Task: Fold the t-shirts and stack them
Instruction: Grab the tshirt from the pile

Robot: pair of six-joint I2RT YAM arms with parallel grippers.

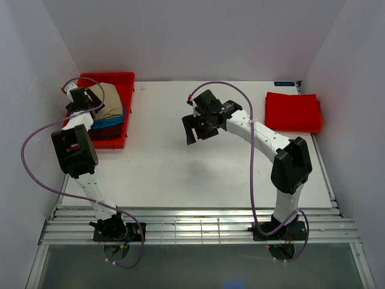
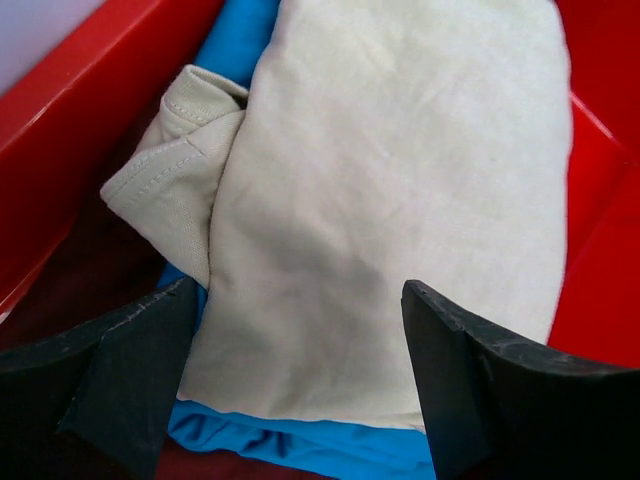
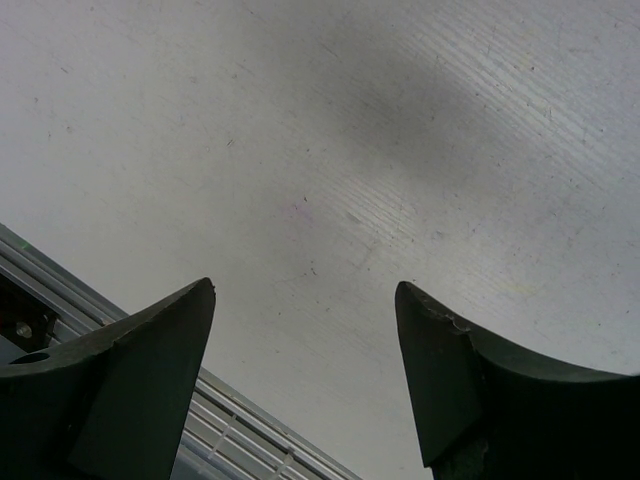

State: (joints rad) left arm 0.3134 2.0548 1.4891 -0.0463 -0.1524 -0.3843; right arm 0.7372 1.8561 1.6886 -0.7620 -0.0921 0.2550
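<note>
Your left fingers (image 2: 120,380) hang spread wide over the red tray (image 1: 125,79) at the far left corner of the bench (image 1: 180,174), clamped on nothing. In the left wrist view you look down between them at the tan t-shirt (image 2: 380,180). It lies folded on top of the pile in the tray, with one stitched sleeve hem turned out to the left. The blue t-shirt (image 2: 300,445) lies under it, showing along the near edge and again at the far left. You cannot tell from these views whether the fingertips touch the cloth. Your right fingers (image 3: 120,390) stand apart too and hold nothing. They are raised above the bench near its middle, with the arm reaching in from the right. The red t-shirt (image 1: 293,111) lies folded flat at the far right edge of the bench, well apart from both arms and from the tray.
</note>
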